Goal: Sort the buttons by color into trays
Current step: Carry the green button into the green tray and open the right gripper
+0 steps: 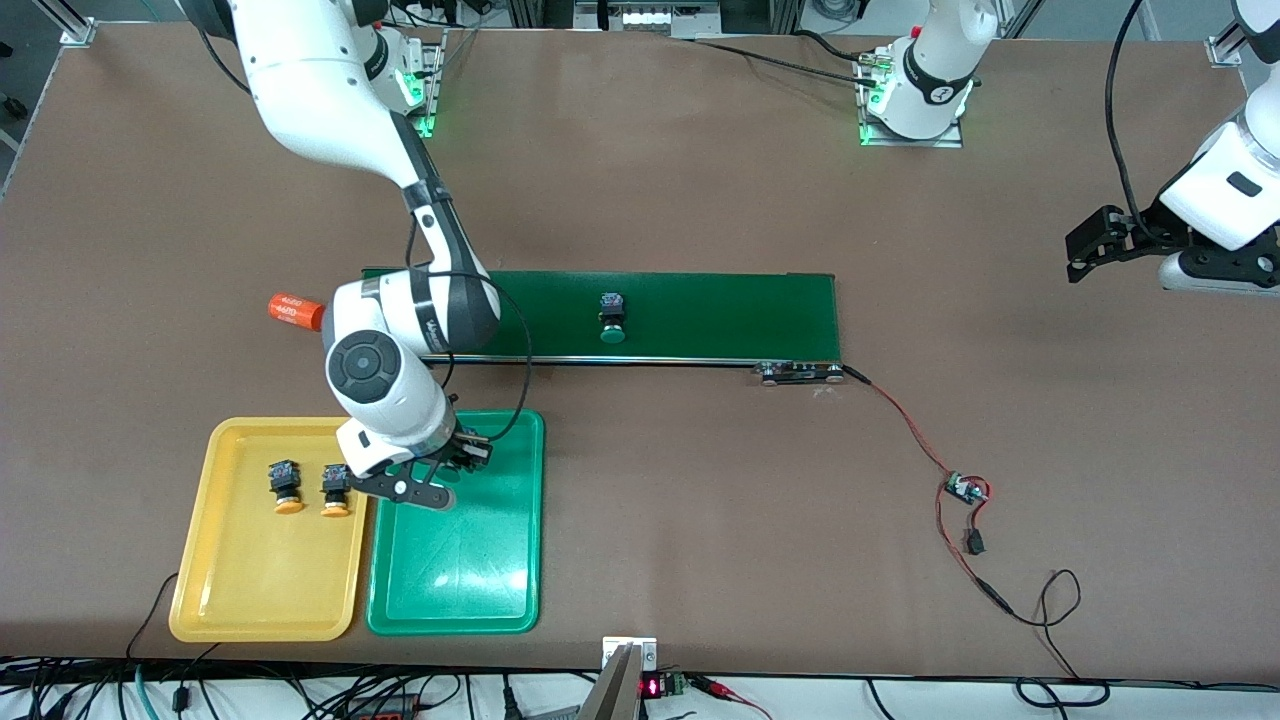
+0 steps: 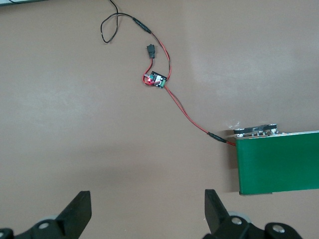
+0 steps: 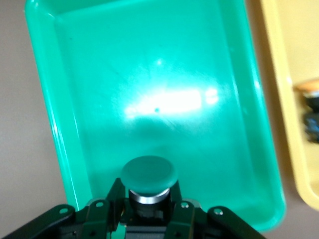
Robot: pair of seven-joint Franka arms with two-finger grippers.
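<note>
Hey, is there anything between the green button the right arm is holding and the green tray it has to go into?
Nothing visible. The right end effector is shut on the green-capped button directly over the green tray, whose floor below it is bare. The two orange-capped buttons lie in the yellow tray beside it, out of the path.

Green-capped button point(image 3: 148, 175) held over the green tray point(image 3: 65, 149).
</note>
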